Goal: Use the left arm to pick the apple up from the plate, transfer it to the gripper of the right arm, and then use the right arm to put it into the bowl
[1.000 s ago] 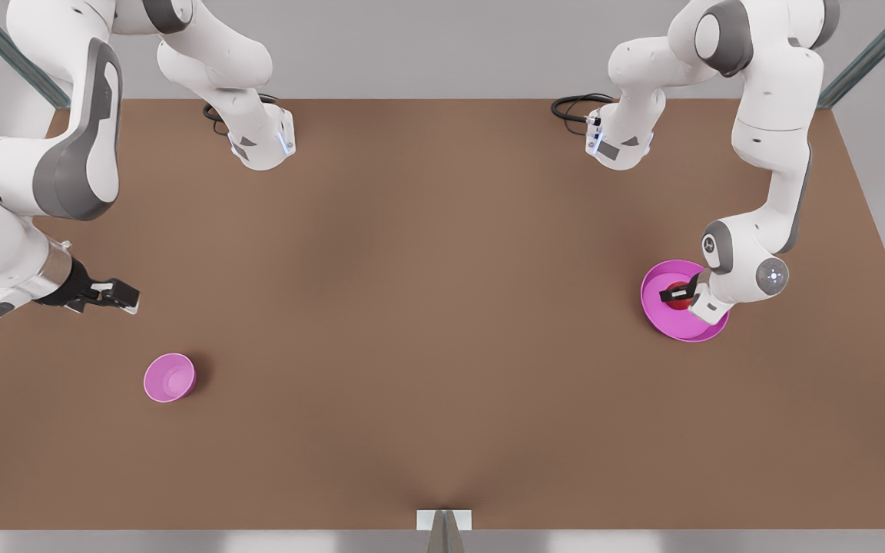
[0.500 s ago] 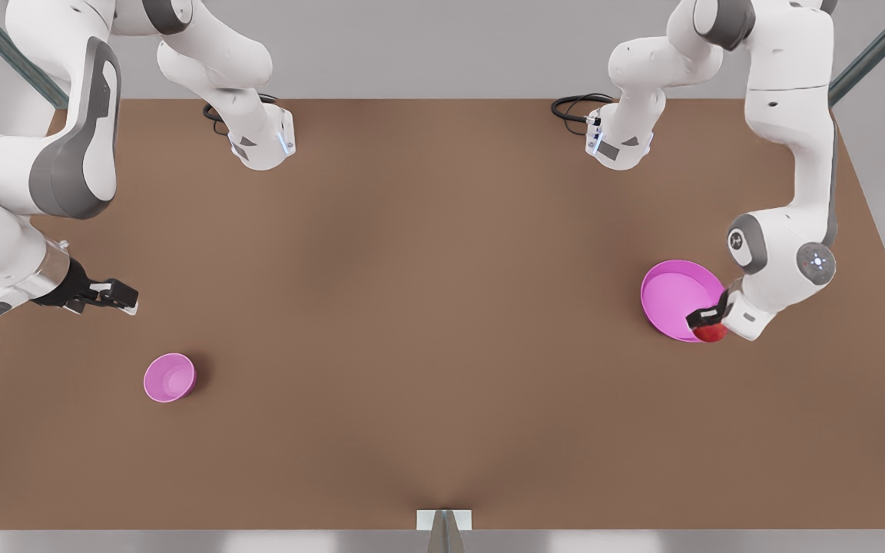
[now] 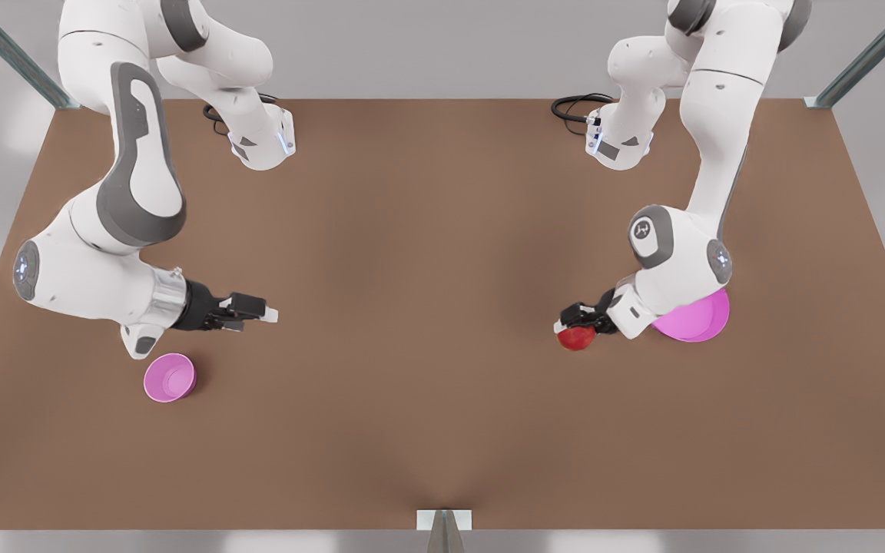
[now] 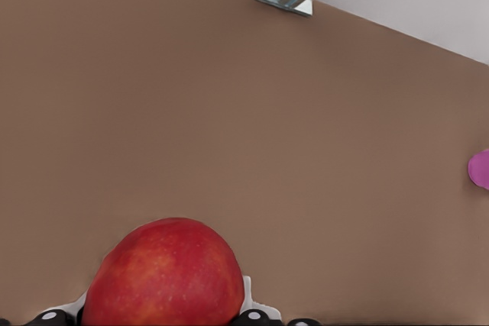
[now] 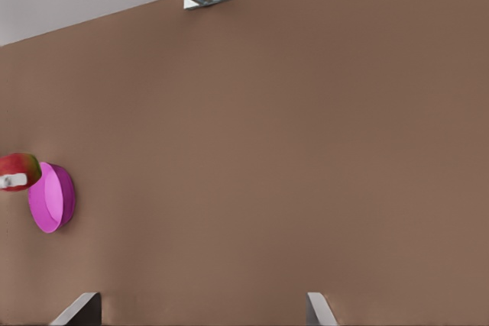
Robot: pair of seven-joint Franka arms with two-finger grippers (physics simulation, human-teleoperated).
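The red apple [image 3: 576, 337] hangs just above the table, off the front view's left side of the pink plate [image 3: 697, 320]. My left gripper [image 3: 575, 324] is shut on it, with black fingers on either side. In the left wrist view the apple [image 4: 164, 276] sits close between the pads. My right gripper [image 3: 261, 313] is open with nothing in it, just above the table and pointing toward the middle. The small pink bowl [image 3: 170, 377] lies near that arm's wrist. The right wrist view shows the plate [image 5: 52, 198] edge-on and the apple [image 5: 19, 171] far off.
Bare brown table lies between the two grippers. Both arm bases [image 3: 262, 142] [image 3: 619, 142] stand at the back edge with black cables beside them. A metal bracket [image 3: 443, 520] sits at the middle of the front edge. The left arm's wrist hangs over the plate.
My left gripper lifted the apple off the plate and carried it toward the front view's left, past the rim. My right arm swung in from the table's side toward the middle.
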